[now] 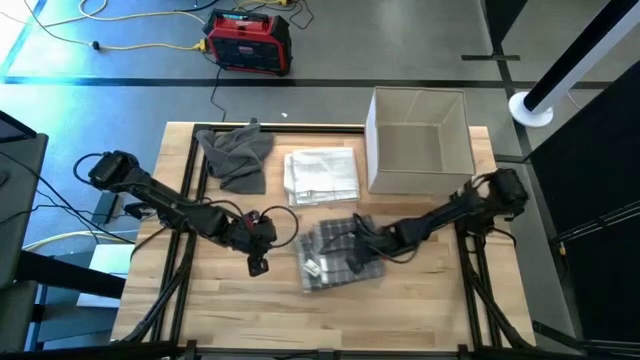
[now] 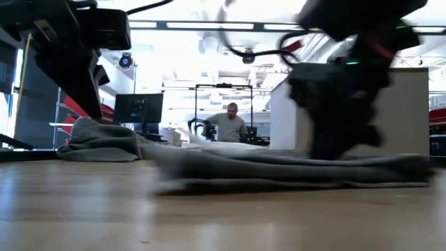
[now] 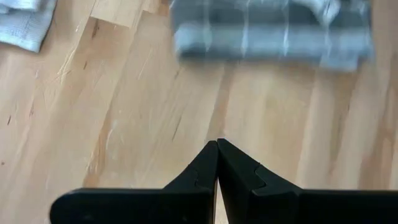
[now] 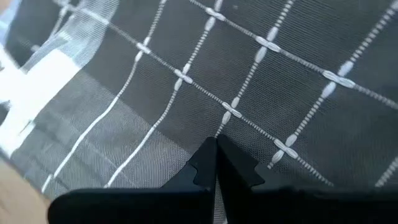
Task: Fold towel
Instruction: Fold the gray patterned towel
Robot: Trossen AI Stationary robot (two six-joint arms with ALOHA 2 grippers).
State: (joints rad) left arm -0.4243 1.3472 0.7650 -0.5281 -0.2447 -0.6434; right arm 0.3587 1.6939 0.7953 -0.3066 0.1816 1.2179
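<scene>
The pale wooden table (image 1: 200,310) stood on a grey floor, where a red and black box-shaped device (image 1: 248,42) sat with a yellow cable beside it; in the low view a person (image 2: 231,124) stood far off in the room. On the table's middle lay the dark grey plaid towel with thin white lines (image 1: 338,255), folded into a thick block. My right gripper (image 1: 357,258) was down on that towel, its two dark fingers (image 4: 205,163) pressed together tip to tip against the cloth with no fold between them. My left gripper (image 1: 258,263) was just beside the towel, apart from it, fingers (image 3: 231,165) likewise closed on nothing. Behind lay a folded white towel (image 1: 322,176), a crumpled grey cloth (image 1: 237,155) and an open beige cardboard box (image 1: 420,145).
</scene>
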